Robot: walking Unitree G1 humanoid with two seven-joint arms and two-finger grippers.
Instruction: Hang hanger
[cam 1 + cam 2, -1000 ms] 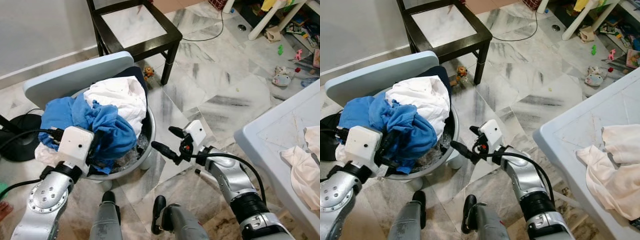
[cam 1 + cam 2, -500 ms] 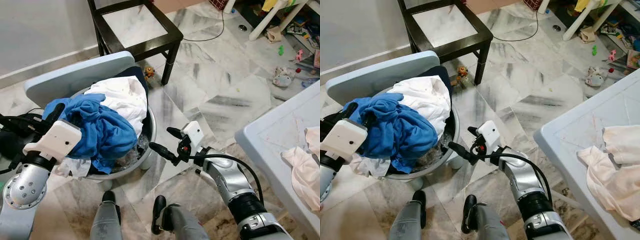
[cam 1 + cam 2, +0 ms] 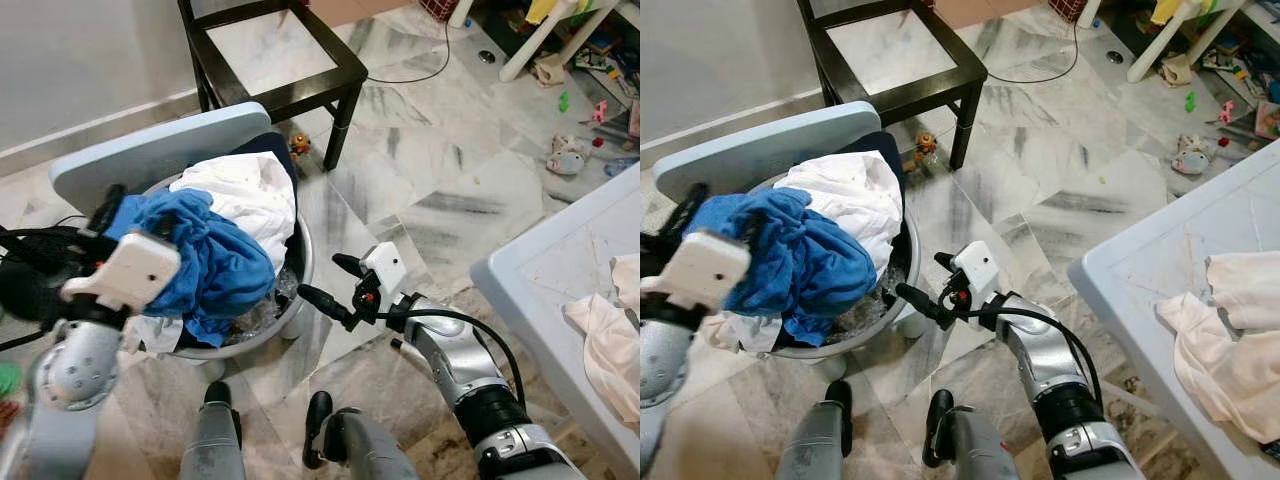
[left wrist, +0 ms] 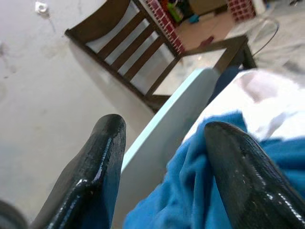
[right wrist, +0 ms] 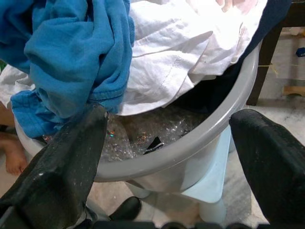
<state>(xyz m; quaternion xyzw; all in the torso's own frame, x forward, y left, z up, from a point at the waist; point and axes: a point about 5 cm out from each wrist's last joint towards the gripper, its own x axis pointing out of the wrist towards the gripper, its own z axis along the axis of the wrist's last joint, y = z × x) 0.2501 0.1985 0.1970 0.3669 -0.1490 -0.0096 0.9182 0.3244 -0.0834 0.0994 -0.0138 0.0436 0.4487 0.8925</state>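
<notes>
Looking down on a marble floor (image 3: 440, 190) strewn with small toys at the far right. Standing at the back, a dark wooden chair (image 3: 275, 55) with a pale seat. Jutting in at the right, a pale blue tabletop (image 3: 560, 270) carrying a crumpled cream cloth (image 3: 605, 335). Sitting at the left, a round grey laundry basket (image 3: 902, 268) on short legs, with a pale blue board (image 3: 150, 150) leaning against its far rim. Overflowing from that basket, a white garment (image 3: 245, 195) toward the back and a blue garment (image 3: 215, 255) draping over the near rim, with crinkled clear plastic (image 5: 147, 129) and a small dark piece lying at the bottom beneath the clothes. No hanger recognisable in any view. Hovering at the basket's left edge beside the blue garment, the left claw (image 4: 164, 143) with fingers spread and gripping nothing. Reaching toward the basket's right wall from just outside it, the right claw (image 3: 325, 285), fingers likewise spread wide and empty. Showing at the bottom edge, the robot's own two feet (image 3: 318, 412) on the floor.
</notes>
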